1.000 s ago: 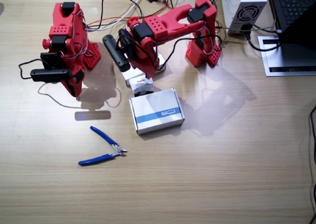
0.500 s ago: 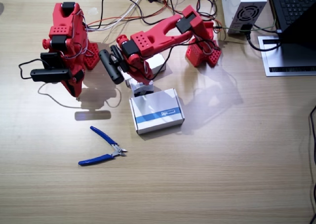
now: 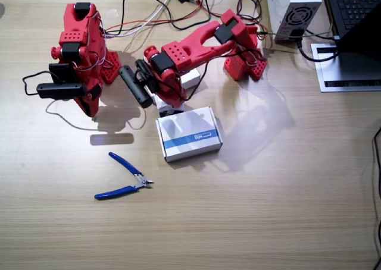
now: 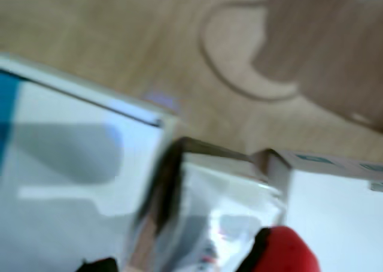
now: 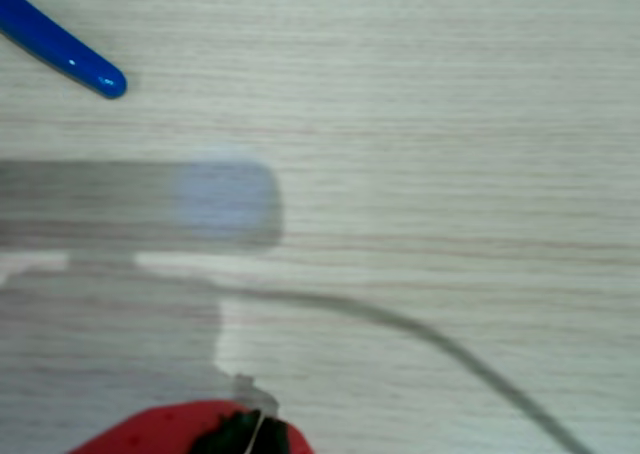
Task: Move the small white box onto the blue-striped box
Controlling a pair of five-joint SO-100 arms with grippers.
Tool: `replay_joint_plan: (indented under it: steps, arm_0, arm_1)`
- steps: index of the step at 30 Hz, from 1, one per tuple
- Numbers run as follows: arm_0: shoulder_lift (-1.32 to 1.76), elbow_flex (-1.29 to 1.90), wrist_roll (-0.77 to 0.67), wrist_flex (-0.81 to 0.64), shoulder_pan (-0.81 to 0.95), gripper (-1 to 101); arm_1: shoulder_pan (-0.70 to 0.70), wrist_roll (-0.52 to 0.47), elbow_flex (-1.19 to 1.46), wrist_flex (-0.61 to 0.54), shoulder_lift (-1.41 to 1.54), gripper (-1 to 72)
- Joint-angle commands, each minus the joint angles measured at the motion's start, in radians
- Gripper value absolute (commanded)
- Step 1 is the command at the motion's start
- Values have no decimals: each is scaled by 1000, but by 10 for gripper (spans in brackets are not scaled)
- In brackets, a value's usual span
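Reaching left arm (image 3: 190, 44) over small white box (image 3: 169, 107), beside blue-striped box (image 3: 189, 133).

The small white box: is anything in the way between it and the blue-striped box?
Nothing visible. The small white box sits right behind the blue-striped box, under the left gripper, with no other thing between them.

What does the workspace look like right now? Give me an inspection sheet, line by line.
Surface: wooden table, bare along its near edge.
Job's things: small white box on the table beside the far edge of the blue-striped box, not on it.
Clutter: blue-handled pliers; plain white box under the left arm.
Grippers: left gripper down over the small white box, jaw state unclear; right gripper folded over bare table, holding nothing seen.
Cables: tangle at the far edge; one loop beside the right arm.
Surroundings: power supply, laptop.
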Motion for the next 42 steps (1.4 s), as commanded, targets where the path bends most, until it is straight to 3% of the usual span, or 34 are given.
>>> replay_joint_plan:
  steps: [1,15,18,21,23,34,42]
  arm_0:
    - [34,-37,49,20,-32,386]
    - [-130,31,74,17,74,322]
    - [-167,37,94,20,87,227]
    - [-161,21,66,20,100,52]
    - [-127,21,43,21,109,20]
    - [267,-2,3,21,17,89]
    - [172,-120,61,21,-241,133]
  arm_1:
    - [25,-18,-18,31,28,1]
    - [25,-18,-18,31,28,1]
    - [25,-18,-18,31,28,1]
    - [25,-18,-18,31,28,1]
    - [25,-18,-18,31,28,1]
    - [25,-18,-18,31,28,1]
    - [25,-18,-18,31,28,1]
